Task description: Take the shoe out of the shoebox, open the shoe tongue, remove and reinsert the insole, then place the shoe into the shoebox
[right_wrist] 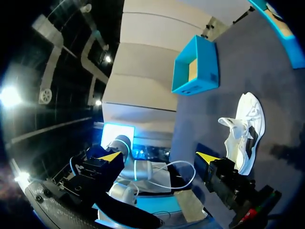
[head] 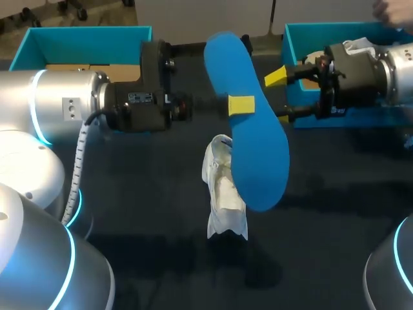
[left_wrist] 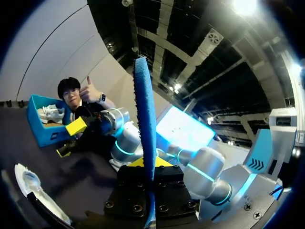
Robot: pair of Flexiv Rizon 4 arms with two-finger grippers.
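Observation:
My left gripper (head: 241,104) is shut on the middle of a long blue insole (head: 248,148) and holds it in the air above the table. In the left wrist view the insole (left_wrist: 144,119) stands edge-on between the fingers of that gripper (left_wrist: 148,164). The white shoe (head: 223,194) (left_wrist: 33,191) lies on the dark table beneath the insole. It also shows beside the left gripper and ahead of the right one (right_wrist: 244,131). My right gripper (head: 279,98) is open and empty, just right of the insole. Its yellow tips stand wide apart (right_wrist: 157,156).
A blue shoebox (head: 77,45) stands at the table's back left, seen too in the right wrist view (right_wrist: 195,71). A second blue shoebox (head: 297,39) stands at the back right behind my right gripper, with something white inside (left_wrist: 50,114).

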